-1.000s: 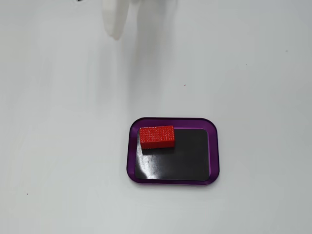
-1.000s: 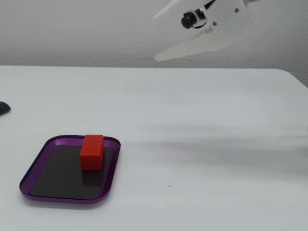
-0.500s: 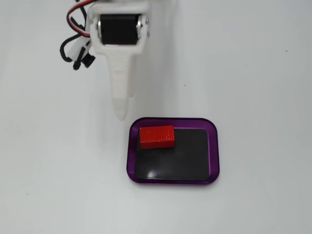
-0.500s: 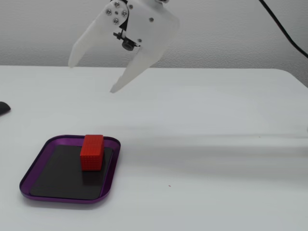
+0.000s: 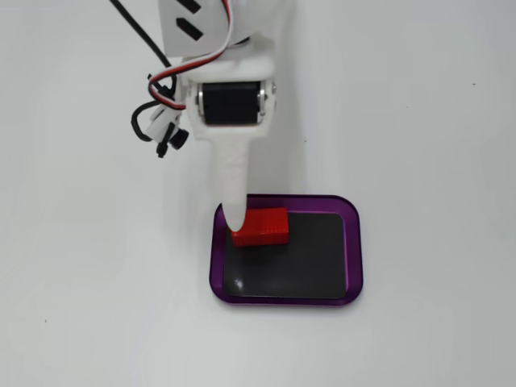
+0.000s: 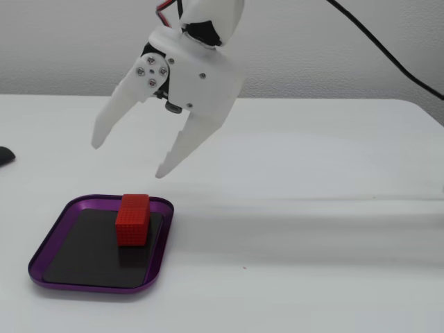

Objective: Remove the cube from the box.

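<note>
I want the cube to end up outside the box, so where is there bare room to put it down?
Bare table lies all round the box, widest to its right in both fixed views. Inside the box, black floor is free in front of the cube. The back corner is crowded: the open gripper hangs above the cube.

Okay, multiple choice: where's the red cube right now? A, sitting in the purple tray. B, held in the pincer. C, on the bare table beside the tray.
A: the cube rests on the tray's black bottom, while the open pincer hangs above it, empty.
</note>
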You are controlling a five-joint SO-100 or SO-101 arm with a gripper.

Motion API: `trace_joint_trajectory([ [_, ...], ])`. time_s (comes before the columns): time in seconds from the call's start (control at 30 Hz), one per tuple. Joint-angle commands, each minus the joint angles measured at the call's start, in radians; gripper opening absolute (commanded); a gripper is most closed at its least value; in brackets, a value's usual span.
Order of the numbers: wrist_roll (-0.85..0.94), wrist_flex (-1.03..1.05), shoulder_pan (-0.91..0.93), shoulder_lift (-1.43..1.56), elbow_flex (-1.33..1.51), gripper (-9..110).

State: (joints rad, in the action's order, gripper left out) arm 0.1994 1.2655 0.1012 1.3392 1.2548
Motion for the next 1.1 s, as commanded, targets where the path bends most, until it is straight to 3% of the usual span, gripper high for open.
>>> trace_joint_trajectory([
  [0.0,-0.008,-0.031,-0.011,-0.011,-0.031,23],
  [0.83,-0.008,-0.098,-0.014,-0.155,-0.038,22],
  [1.07,-0.006,-0.149,-0.014,-0.179,-0.031,10],
])
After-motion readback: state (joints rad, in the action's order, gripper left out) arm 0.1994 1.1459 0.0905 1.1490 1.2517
